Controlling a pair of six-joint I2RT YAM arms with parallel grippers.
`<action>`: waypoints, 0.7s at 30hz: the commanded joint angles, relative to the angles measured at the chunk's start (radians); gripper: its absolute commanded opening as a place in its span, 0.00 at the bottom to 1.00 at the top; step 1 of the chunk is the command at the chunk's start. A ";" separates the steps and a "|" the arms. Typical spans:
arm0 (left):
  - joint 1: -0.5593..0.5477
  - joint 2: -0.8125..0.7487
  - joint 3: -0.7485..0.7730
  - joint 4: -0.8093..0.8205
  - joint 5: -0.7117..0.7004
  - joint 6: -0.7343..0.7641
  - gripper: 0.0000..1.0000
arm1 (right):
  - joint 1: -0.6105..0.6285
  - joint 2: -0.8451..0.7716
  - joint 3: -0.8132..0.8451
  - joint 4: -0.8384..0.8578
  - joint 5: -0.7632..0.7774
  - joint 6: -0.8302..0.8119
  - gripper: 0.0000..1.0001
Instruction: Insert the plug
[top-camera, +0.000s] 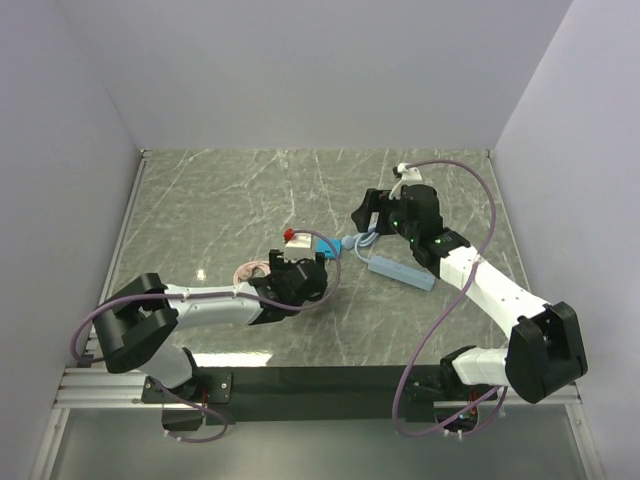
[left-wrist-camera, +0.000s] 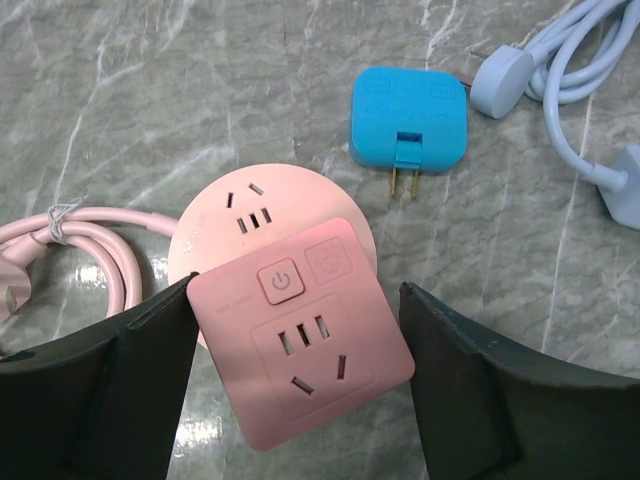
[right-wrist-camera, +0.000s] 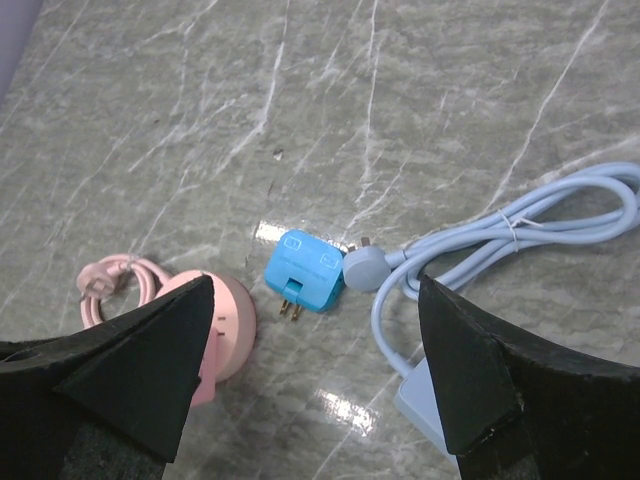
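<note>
Roughly at the middle of the marbled bench (top-camera: 220, 190), well away from all its edges, the bright blue plug (left-wrist-camera: 408, 115) lies flat with its two metal prongs pointing toward the near edge; nothing holds it. Just on its near-left side stands the pink cube socket (left-wrist-camera: 300, 340) on a round pink base (left-wrist-camera: 250, 210), its button and socket slots facing up; its pink cord (left-wrist-camera: 90, 235) is coiled toward the left edge. The left gripper (left-wrist-camera: 297, 290) hangs over the cube with its jaws spread to either side of it; the left finger (left-wrist-camera: 150, 340) meets the cube's edge, while the other finger (left-wrist-camera: 460, 370) sits at the cube's right corner, and I cannot tell whether it touches. On the plug's right, the pale-blue cord's round plug head (right-wrist-camera: 362, 268) lies just beside it, nearly touching; the pale-blue cord (right-wrist-camera: 520, 225) loops toward the right edge, and the pale-blue power strip (top-camera: 402, 270) lies slantwise nearer the front. The right gripper (right-wrist-camera: 315, 300) hovers above the bench on the far-right side of the blue plug, jaws spread wide with nothing between them.
</note>
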 joint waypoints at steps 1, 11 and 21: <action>0.020 0.023 -0.009 0.048 0.011 0.060 0.77 | -0.008 -0.021 -0.008 0.047 -0.011 -0.019 0.89; 0.056 -0.049 -0.095 0.215 0.182 0.353 0.51 | 0.007 0.020 -0.031 0.060 -0.099 -0.048 0.87; 0.168 -0.124 -0.139 0.233 0.580 0.590 0.44 | 0.010 0.126 -0.079 0.196 -0.378 -0.217 0.86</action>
